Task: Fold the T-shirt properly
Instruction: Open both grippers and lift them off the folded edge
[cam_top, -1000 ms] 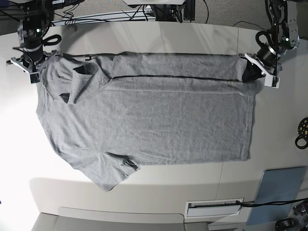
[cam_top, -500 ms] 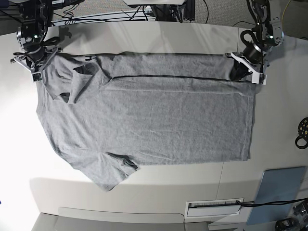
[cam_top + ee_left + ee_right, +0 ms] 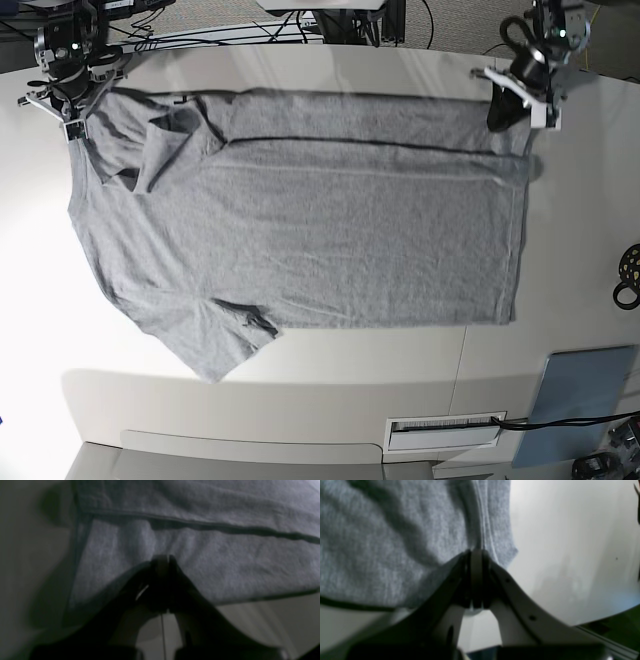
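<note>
White desk (image 3: 300, 400) carries the shirt (image 3: 300, 230) spread flat, and since a second ago both grippers, left (image 3: 520, 95) and right (image 3: 70, 95), jaws clamped on its far edge, have dragged the whole shirt toward the back of the desk, the fold staying as it was.

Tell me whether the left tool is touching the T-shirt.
Touching. In the left wrist view the left tool is shut, its tips pinching the grey cloth of the T-shirt near a hemmed corner, with no gap showing between them.
</note>
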Tool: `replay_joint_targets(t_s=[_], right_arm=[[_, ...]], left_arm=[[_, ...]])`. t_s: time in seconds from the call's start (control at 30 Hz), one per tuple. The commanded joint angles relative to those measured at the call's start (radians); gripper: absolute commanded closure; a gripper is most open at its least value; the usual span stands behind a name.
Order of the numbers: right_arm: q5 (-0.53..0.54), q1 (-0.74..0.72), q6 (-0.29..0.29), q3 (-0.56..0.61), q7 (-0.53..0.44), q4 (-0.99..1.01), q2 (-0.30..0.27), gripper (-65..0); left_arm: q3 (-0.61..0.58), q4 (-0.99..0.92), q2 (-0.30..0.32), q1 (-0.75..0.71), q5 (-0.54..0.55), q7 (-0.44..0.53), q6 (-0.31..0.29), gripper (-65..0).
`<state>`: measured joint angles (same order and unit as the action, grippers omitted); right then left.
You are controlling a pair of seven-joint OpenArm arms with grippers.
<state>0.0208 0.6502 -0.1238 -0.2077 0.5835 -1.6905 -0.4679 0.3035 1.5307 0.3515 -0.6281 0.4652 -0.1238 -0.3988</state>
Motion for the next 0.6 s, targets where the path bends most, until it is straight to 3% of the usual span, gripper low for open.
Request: replay_joint_targets(t_s=[0.0, 0.2, 0.33, 0.57], right_arm=[[0.002, 0.031, -0.022, 0.000, 0.070, 0.001, -0.009, 0.0], [-0.019, 0.091, -0.022, 0.000, 0.069, -0.050, -0.009, 0.0], [-0.038, 0.139, -0.021, -0.004, 0.068, -0.092, -0.009, 0.0], [-0.067, 0.153, -0.013, -0.004, 0.064, -0.103, -0.009, 0.0]], left_arm=[[-0.006, -0.026, 0.003, -0.055, -0.101, -0.198, 0.033, 0.0], [-0.005, -0.025, 0.003, -0.143, -0.152, -0.196, 0.031, 0.0], [-0.005, -0.022, 0.003, -0.186, -0.152, -0.195, -0.021, 0.0], [0.046, 0.016, 0.003, -0.218, -0.151, -0.189, -0.041, 0.0]])
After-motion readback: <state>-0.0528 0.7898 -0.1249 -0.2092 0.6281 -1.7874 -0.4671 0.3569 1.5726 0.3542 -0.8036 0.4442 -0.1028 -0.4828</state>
